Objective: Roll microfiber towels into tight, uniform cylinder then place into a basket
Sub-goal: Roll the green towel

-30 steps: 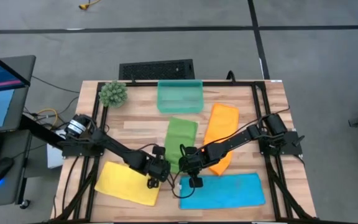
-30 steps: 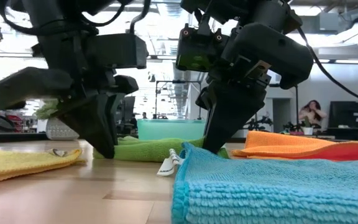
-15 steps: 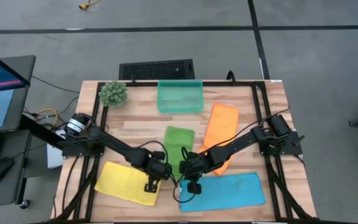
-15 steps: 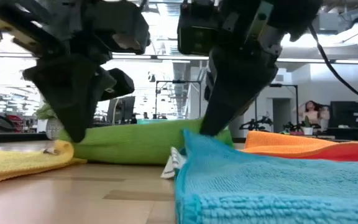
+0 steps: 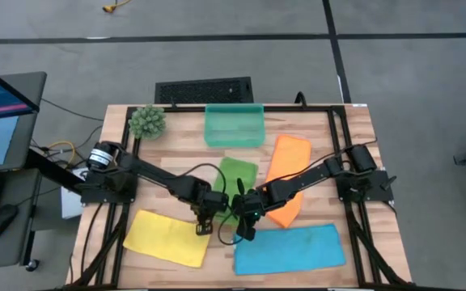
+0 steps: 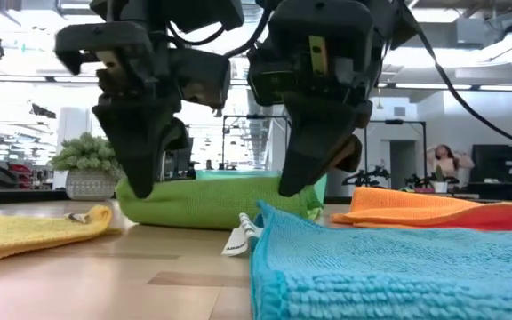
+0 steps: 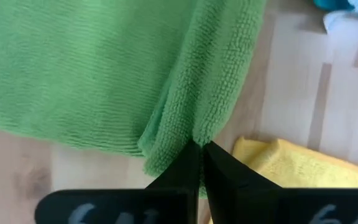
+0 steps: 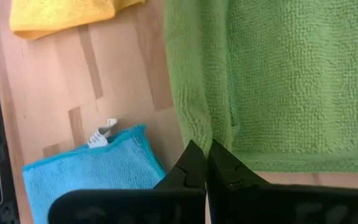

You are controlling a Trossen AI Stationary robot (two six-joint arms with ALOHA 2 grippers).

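The green towel (image 5: 237,174) lies mid-table, its near end raised into a low fold (image 6: 212,203) and its far part flat on the wood. My left gripper (image 5: 204,220) is shut on the near left corner. My right gripper (image 5: 245,220) is shut on the near right corner. The yellow towel (image 5: 167,237), blue towel (image 5: 290,246) and orange towel (image 5: 285,174) lie flat. The teal basket (image 5: 234,125) stands at the far edge. My left gripper pinches the green towel's near edge at its left corner (image 7: 188,134) between its two shut fingers, coming from above and pointing down. The cloth is bunched and folded there, in several layers. That end is just off the table (image 6: 140,191). My right gripper pinches the green towel's near edge at its right corner (image 8: 213,134) between its two shut fingers, from above and pointing down. The edge is doubled over at the fingertips. That end is raised a little (image 6: 292,187), and the far part lies flat.
A spiky green plant ball (image 5: 147,121) stands at the far left. The blue towel's label and corner (image 6: 243,236) lie just in front of the green fold. A black frame (image 5: 334,145) runs round the table. A person (image 6: 447,164) sits far back in the room.
Both grippers have drawn the green towel's near end a little toward the table's near edge and lifted it, then gone back toward the far edge. The near end has risen from flat into a low fold. The far part has stayed on the table.
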